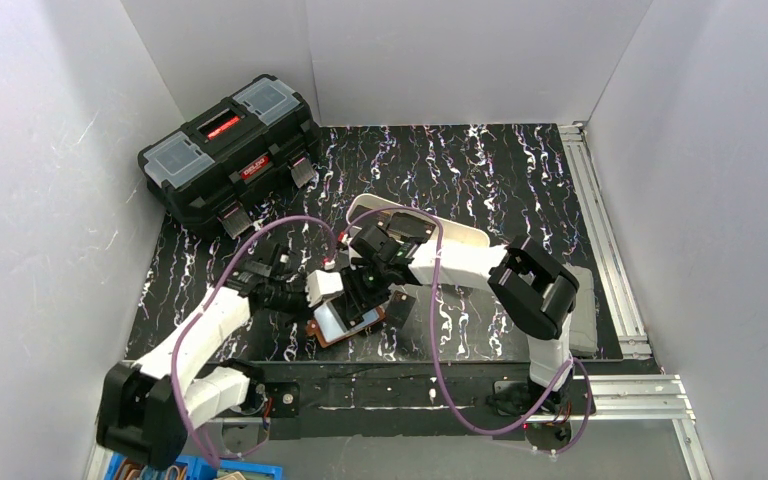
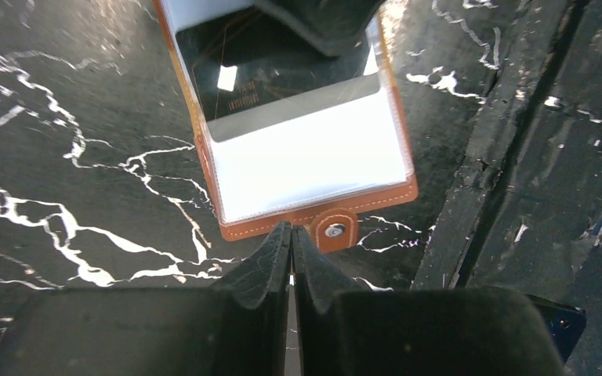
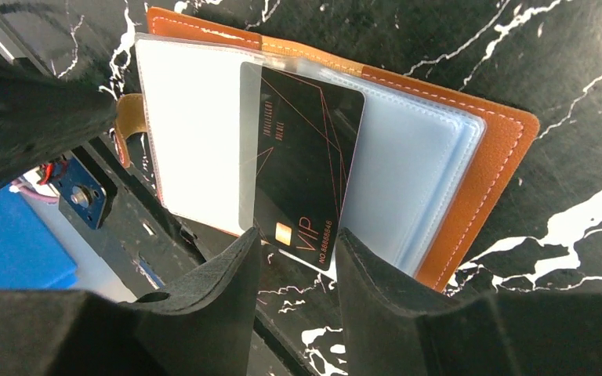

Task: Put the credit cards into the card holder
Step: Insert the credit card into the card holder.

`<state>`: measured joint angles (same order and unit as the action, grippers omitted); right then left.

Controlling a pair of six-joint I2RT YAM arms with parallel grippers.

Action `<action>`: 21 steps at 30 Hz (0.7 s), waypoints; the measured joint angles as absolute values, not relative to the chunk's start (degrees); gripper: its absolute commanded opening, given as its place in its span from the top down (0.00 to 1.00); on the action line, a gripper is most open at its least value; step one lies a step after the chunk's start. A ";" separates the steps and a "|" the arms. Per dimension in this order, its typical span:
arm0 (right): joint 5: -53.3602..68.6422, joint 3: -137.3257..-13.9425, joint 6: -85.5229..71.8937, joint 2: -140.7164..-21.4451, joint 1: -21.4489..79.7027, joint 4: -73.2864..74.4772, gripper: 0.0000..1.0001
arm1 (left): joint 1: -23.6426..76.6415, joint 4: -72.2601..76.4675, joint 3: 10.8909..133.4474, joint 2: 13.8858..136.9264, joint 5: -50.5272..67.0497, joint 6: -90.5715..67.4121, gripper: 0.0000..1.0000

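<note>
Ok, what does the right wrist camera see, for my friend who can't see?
A thin black card marked VIP is partly slid into a clear plastic sleeve of the open brown leather wallet, its loose end between the black fingers of the right gripper. The wallet lies on a black, white-veined table.

We take this for a robot laboratory cell. Plain white walls (image 1: 50, 150) close in a table (image 1: 520, 170) with a black marbled top. Aluminium rails (image 1: 600, 220) run along its side. The left arm (image 1: 200, 335) and the right arm (image 1: 460, 265) are bolted at its near edge, with purple cables (image 1: 440, 370) looping around them, and a black toolbox (image 1: 230, 150) stands at the back.
</note>
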<state>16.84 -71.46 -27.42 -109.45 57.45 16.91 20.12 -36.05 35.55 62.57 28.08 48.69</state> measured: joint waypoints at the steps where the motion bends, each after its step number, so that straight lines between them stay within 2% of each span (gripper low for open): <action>1: 16.91 -71.46 -27.38 -109.45 57.45 16.38 0.52 | 19.70 -36.27 34.98 59.79 29.21 49.69 0.95; 8: 16.36 -71.46 -26.98 -109.45 57.45 15.90 0.53 | 18.09 -37.26 32.99 50.83 34.06 58.22 0.95; 21: 14.92 -73.52 -26.33 -108.73 57.25 16.93 0.57 | 14.04 -32.88 25.96 55.07 35.97 76.12 0.95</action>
<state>14.92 -73.52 -26.33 -108.73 57.25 16.93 14.04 -32.88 25.96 55.07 35.97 76.12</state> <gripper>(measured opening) 0.443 0.043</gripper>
